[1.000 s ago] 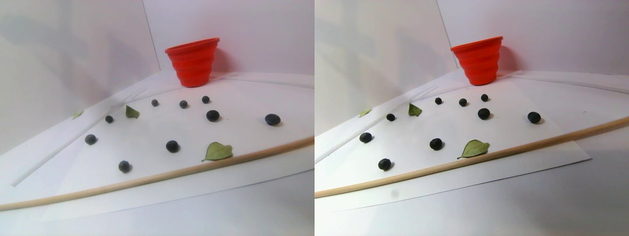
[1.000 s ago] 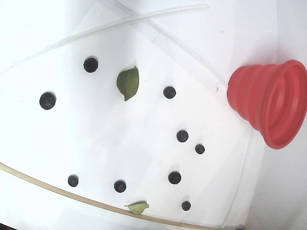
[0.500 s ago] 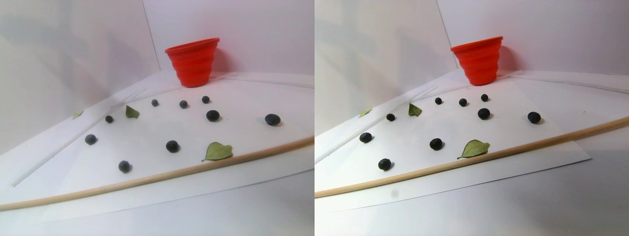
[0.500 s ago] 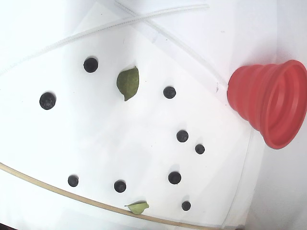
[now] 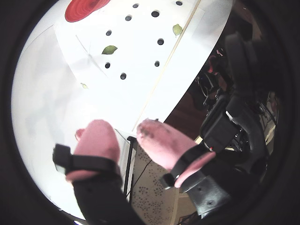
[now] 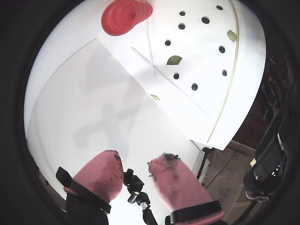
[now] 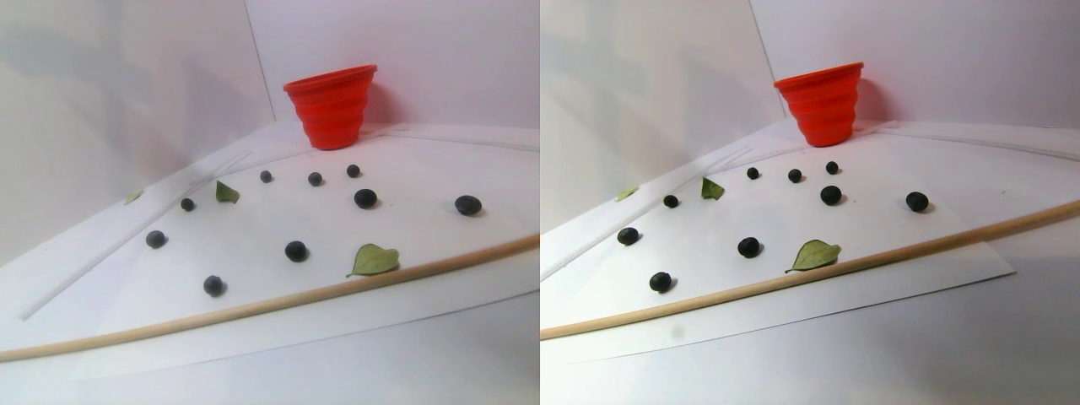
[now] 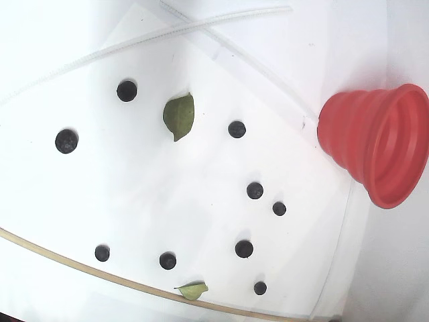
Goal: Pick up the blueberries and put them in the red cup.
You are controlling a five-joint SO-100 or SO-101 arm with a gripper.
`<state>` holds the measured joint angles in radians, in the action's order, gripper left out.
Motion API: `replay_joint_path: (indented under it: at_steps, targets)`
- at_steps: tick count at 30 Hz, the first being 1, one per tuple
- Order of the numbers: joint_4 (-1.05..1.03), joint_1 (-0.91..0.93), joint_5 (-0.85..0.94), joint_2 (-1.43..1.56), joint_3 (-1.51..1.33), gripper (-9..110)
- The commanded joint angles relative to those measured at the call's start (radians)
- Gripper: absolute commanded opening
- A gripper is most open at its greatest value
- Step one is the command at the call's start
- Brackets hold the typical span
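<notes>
We saw nine berries (image 8: 244, 249) lying loose on a white sheet (image 8: 134, 194) on the bench (image 7: 844, 354). They were spread out, well apart from each other. In the fixed view, two sat close together near the cup (image 8: 375, 144), and one big berry (image 8: 66, 141) lay far off at the left.

We thought the berries would be light, round and soft. They could roll away at a small push, and they could squash if the claw pinched too hard. We thought it best to come straight down over one berry and pinch it gently across its middle, one pad on each side.

The cup stood upright at the far corner of the sheet, with its wide mouth open on top. It looked soft and bendy, so a bump might tip it. None of the berries looked to be in it yet, though we could not see right to the bottom.

Three green leaves (image 8: 179, 115) lay flat on the sheet, one among the berries, a small one off to the side, and one by a thin wooden stick (image 7: 278, 299). The stick ran along the near edge of the sheet.

The claw (image 5: 126, 133) was far from the berries, up high past the edge of the bench. Its two pink pads (image 6: 176, 180) were apart with nothing between them, and they looked smudged dark at the tips.
</notes>
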<state>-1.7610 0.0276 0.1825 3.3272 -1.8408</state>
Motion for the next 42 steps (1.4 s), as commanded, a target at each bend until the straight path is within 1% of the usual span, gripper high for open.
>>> replay_joint_path:
  at_steps: [1,7,12,21,23,24,26,31,42]
  targets:
    - [0.003,0.011,0.003,0.017,0.018,11]
    - [0.005,0.005,0.003,0.017,0.017,11]
    - [0.005,0.055,0.005,0.017,0.017,11]
    - [0.005,0.048,0.005,0.014,0.017,11]
    - [0.005,0.003,0.008,0.008,0.017,16]
    - [0.005,-0.029,0.008,0.012,0.017,14]
    - [0.005,-0.031,0.008,0.008,0.017,11]
    - [0.005,-0.032,0.006,0.014,0.017,11]
    - [0.021,0.058,-0.011,0.015,0.052,11]
